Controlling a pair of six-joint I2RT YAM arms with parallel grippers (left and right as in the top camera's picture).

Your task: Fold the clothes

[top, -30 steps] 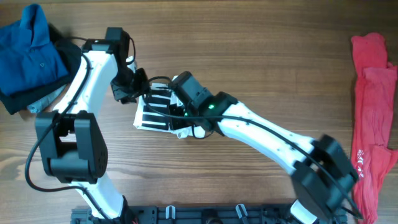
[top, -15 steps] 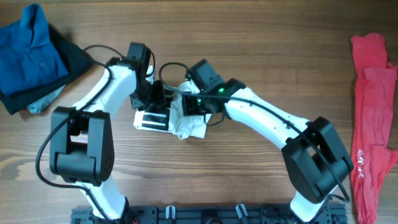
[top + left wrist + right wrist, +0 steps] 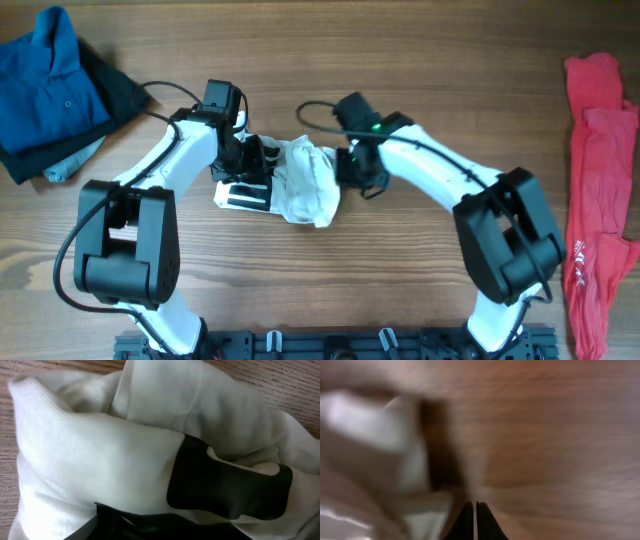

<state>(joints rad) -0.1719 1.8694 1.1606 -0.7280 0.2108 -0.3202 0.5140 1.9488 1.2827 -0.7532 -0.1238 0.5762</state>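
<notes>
The white T-shirt (image 3: 305, 185) with black block stripes lies bunched at the table's middle, its striped part (image 3: 243, 193) flat at the left. My left gripper (image 3: 255, 162) sits on the shirt's left half, part open. In the left wrist view the white fabric (image 3: 100, 460) and a black print patch (image 3: 225, 485) fill the frame, lying over a dark finger (image 3: 130, 527). My right gripper (image 3: 352, 168) is shut and empty at the shirt's right edge. In the blurred right wrist view its fingers (image 3: 475, 506) meet over bare wood, with the white fabric (image 3: 365, 420) to the left.
A blue polo (image 3: 50, 75) lies on dark pieces (image 3: 118, 92) at the far left corner. Red shirts (image 3: 600, 190) stretch along the right edge. A black rail (image 3: 330, 345) runs along the front edge, between the two arm bases.
Both grippers moved right. The right gripper left the top of the shirt and now stands at its right edge. The white bundle stayed about where it was.
</notes>
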